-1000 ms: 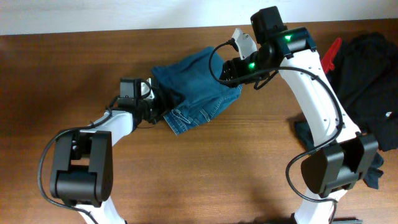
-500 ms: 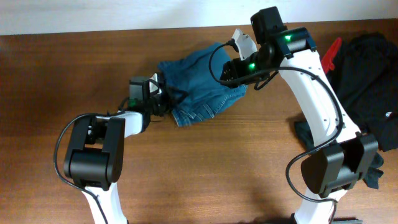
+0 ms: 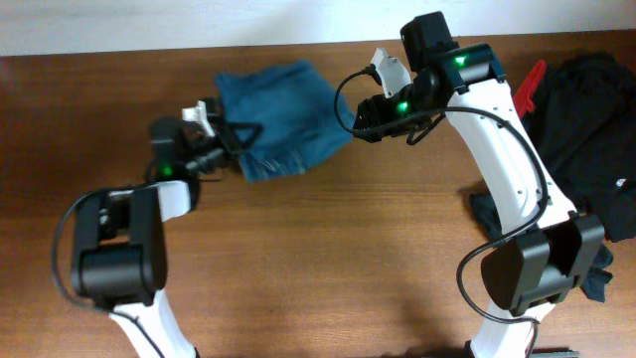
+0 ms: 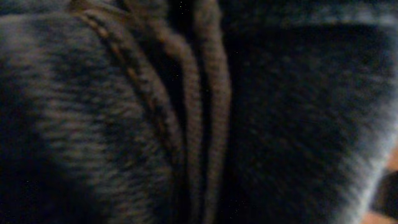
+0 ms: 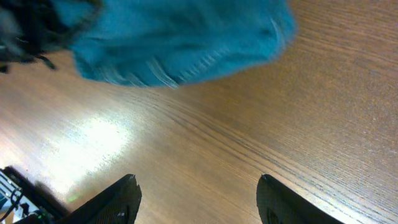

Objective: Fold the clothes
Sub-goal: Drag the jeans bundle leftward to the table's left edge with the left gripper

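While the left fingers [image 3: 217,134] pinch the jeans [image 3: 278,109], the right fingers [image 5: 118,199] stand wide above the table [image 5: 205,143]

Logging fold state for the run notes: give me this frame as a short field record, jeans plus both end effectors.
jeans: bunched blue bundle held up off the table by the left gripper, far side, left of centre
left end effector: at the bundle's left edge; denim fills its wrist view; looks clamped on the fabric
right end effector: open, holding nothing, bare wood between its fingers, clear of the denim
other: black clothes heaped at the right edge
fold status: not a neat fold yet
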